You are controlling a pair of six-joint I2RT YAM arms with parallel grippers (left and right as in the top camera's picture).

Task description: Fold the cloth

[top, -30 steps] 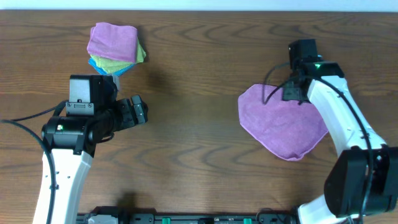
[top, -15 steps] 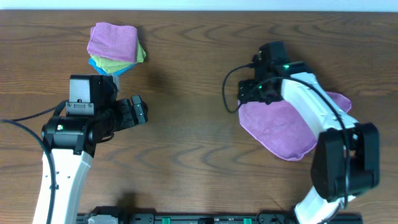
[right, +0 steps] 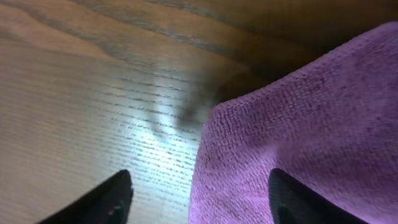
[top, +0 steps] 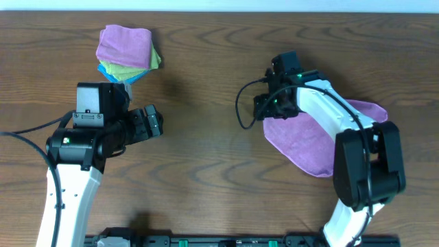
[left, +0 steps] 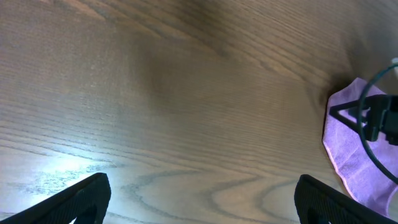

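Note:
A purple cloth point(top: 315, 140) lies spread on the wooden table at the right. It also shows in the right wrist view point(right: 311, 124) and at the right edge of the left wrist view point(left: 354, 155). My right gripper point(top: 266, 110) is open, low over the cloth's upper left edge, one finger over bare wood and the other over the cloth point(right: 199, 202). My left gripper point(top: 152, 123) is open and empty over bare table at the left, far from the cloth point(left: 199, 202).
A stack of folded cloths point(top: 127, 51), purple on top with yellow-green and blue beneath, sits at the back left. The right arm's black cable point(top: 241, 103) loops over the table left of the cloth.
My right gripper has swung left across the cloth from its upper right to its upper left edge. The cloth's right corner now shows beyond the arm. The left arm has not moved.

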